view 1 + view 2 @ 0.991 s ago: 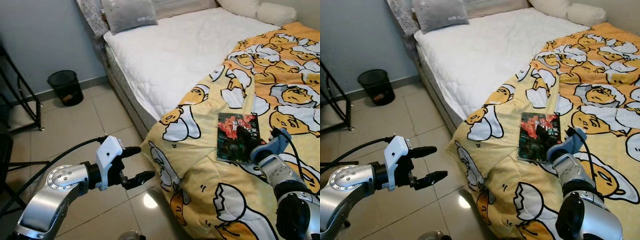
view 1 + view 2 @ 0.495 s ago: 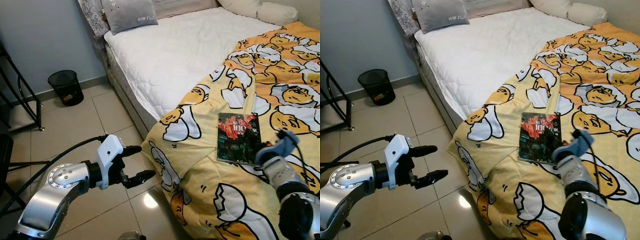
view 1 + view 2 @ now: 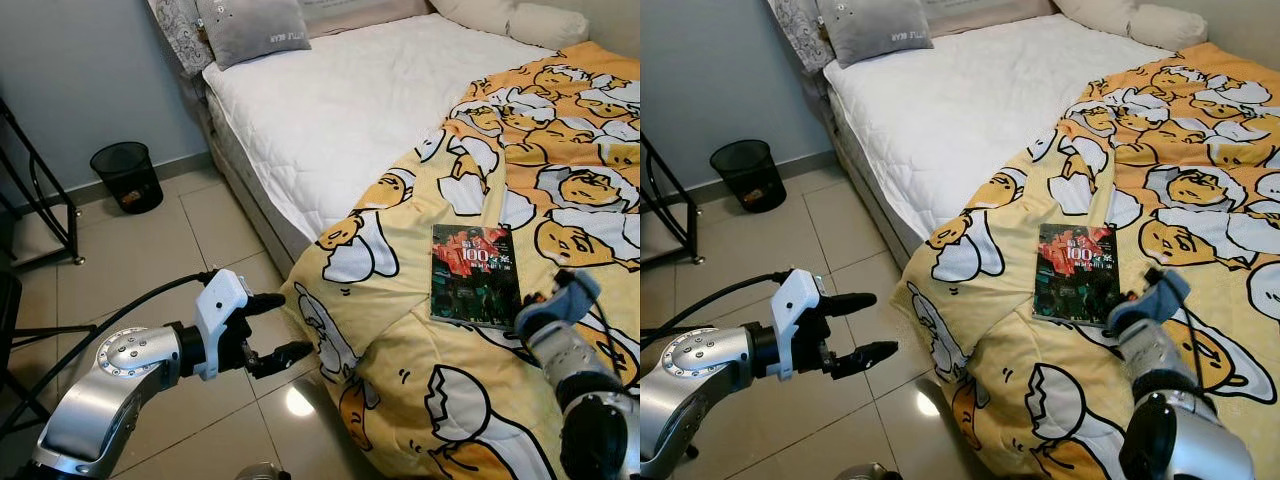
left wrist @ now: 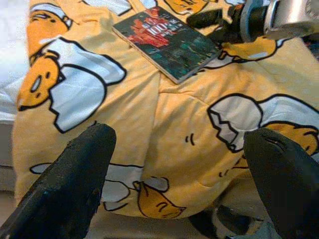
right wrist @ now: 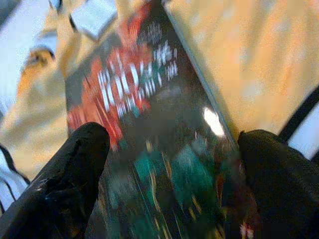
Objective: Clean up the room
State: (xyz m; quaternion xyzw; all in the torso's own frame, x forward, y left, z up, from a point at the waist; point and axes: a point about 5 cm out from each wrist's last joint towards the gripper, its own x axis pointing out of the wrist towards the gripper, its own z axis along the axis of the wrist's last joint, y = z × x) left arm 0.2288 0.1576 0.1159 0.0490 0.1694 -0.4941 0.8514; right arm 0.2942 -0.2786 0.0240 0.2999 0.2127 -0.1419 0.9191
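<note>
Book [image 3: 473,275] with dark red-green cover lies flat on yellow cartoon-print blanket [image 3: 560,180], near bed's foot-side edge. Right gripper [image 5: 164,174] hovers at book's near corner, fingers spread wide, nothing held. Left gripper [image 3: 275,325] over tiled floor [image 3: 150,250] beside bed, fingers spread, empty. Black wastebasket [image 3: 125,175] stands by wall.
</note>
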